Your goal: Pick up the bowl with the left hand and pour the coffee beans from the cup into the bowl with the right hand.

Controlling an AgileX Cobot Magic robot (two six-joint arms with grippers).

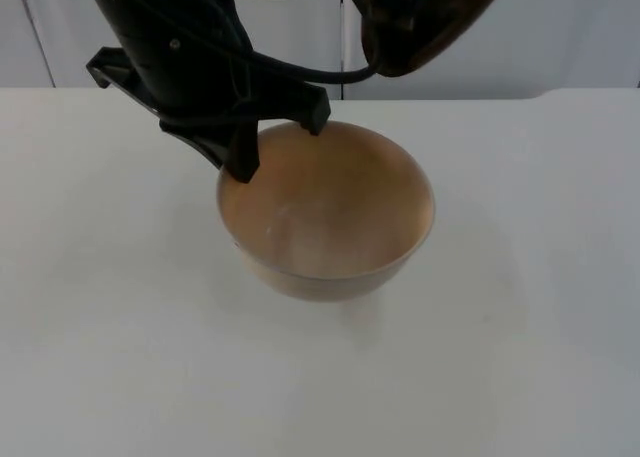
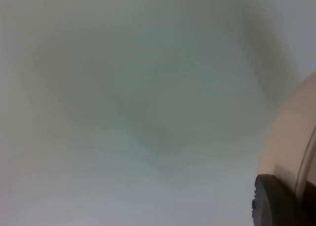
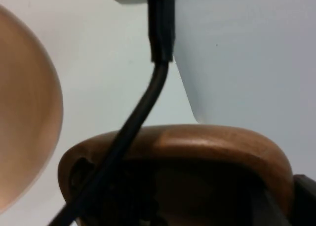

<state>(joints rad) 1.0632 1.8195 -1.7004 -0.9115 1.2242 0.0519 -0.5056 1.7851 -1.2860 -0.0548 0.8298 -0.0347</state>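
Wooden bowl [image 1: 330,217] hangs above the white table [image 1: 90,307], left gripper [image 1: 283,142] pinching its rim; right gripper's fingers hidden, brown cup [image 1: 425,17] nearby.

Robot lab bench: bare white table [image 1: 120,357], grey partition wall [image 1: 560,37].
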